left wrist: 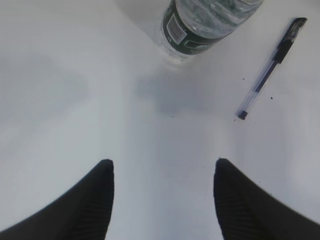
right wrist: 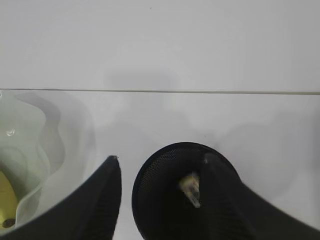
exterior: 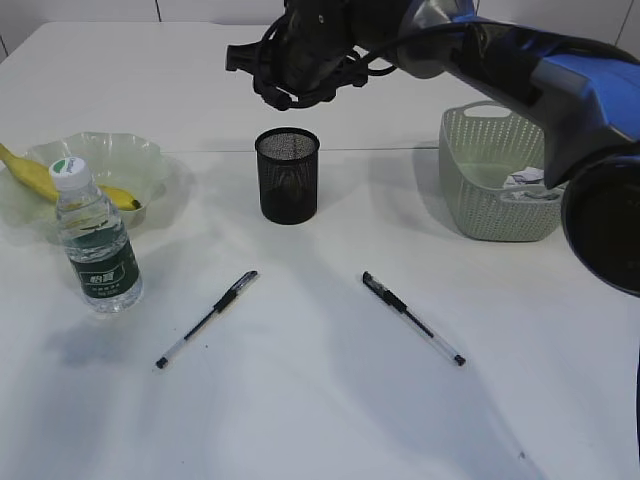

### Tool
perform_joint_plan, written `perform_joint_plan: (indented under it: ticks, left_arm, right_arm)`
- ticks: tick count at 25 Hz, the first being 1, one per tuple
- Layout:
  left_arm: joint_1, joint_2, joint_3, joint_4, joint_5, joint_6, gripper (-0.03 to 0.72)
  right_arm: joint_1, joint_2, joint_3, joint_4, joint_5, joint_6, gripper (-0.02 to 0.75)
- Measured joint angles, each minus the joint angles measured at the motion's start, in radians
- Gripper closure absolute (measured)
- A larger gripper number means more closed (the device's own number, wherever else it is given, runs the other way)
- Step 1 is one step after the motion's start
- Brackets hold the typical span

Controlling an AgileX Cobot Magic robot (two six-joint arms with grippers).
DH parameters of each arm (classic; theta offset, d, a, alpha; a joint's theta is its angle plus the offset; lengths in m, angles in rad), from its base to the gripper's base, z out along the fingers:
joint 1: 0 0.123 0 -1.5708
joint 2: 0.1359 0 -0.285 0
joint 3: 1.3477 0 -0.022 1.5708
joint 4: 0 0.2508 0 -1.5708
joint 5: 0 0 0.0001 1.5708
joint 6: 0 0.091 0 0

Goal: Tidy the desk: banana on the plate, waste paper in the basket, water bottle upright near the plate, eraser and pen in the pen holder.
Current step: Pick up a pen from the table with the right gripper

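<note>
Eraser (right wrist: 191, 188) sits inside the black mesh pen holder (exterior: 288, 175), a pale block down in the cup directly under the right gripper (right wrist: 162, 167), which hovers above the holder's mouth! Its jaws are spread about half as wide as the cup and hold nothing, touching neither rim nor eraser. From this, the eraser drop looks done, and the pens come next. Two lie on the white table (exterior: 320, 420) in front of the holder: the left pen (exterior: 206, 319) toward the water bottle (exterior: 96, 238), the right pen (exterior: 413, 318) toward the basket (exterior: 497, 172). To do it well, lift straight up clear of the rim before swinging away, so the light cup isn't tipped. Left gripper (left wrist: 164, 172) hangs well above bare table near the bottle, jaws wide apart, empty.
</note>
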Motion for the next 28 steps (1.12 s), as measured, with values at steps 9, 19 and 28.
perform_joint_plan:
  ticks: [9, 19, 28]
  left_arm:
    - [0.0, 0.0, 0.0, 0.0, 0.0, 0.0, 0.246]
    - [0.0, 0.0, 0.0, 0.0, 0.007, 0.0, 0.246]
    - [0.0, 0.0, 0.0, 0.0, 0.012, 0.0, 0.246]
  right_arm:
    - [0.004, 0.0, 0.0, 0.009, 0.027, 0.0, 0.358]
    - [0.004, 0.0, -0.078, 0.075, 0.313, -0.173, 0.357]
    - [0.004, -0.01, -0.177, 0.133, 0.45, -0.372, 0.357]
